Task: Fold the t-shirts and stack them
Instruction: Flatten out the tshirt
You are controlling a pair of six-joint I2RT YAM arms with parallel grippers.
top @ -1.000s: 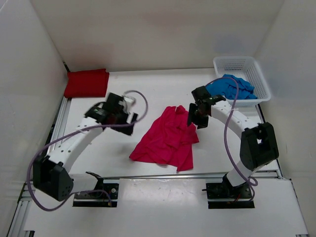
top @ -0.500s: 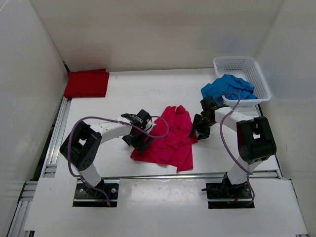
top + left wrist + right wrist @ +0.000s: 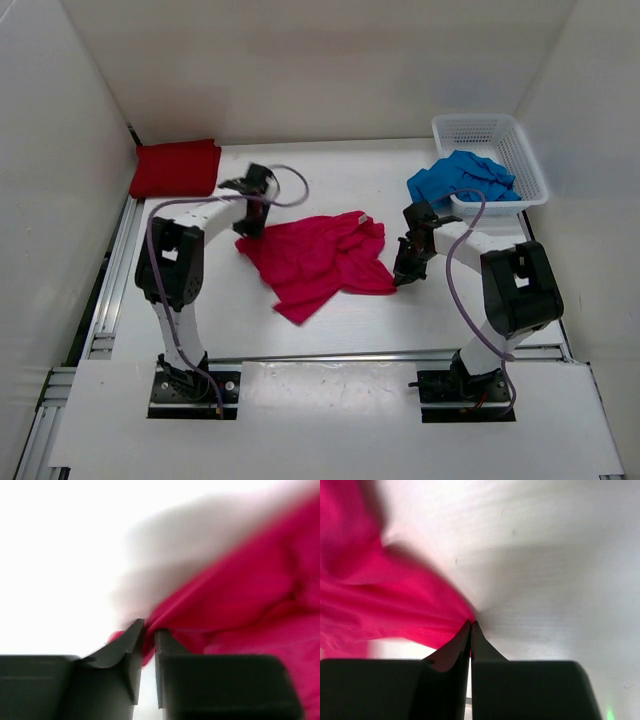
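The pink-magenta t-shirt (image 3: 320,257) lies crumpled and stretched across the middle of the table. My left gripper (image 3: 251,228) is slightly open at its left edge, fabric between the jaws (image 3: 149,640). My right gripper (image 3: 403,274) is shut on the shirt's right corner, the cloth (image 3: 395,605) running off to the left from the jaw tips (image 3: 470,625). The dark red t-shirt (image 3: 176,167) lies folded at the back left corner. The blue t-shirt (image 3: 460,178) hangs crumpled over the left rim of the basket.
A white mesh basket (image 3: 500,135) stands at the back right corner. White walls enclose the table on three sides. A metal rail (image 3: 120,250) runs along the left edge.
The right gripper has shut on the pink shirt. The left gripper pulled its edge back and left, spreading the cloth wider. The right gripper stays low at the right corner.
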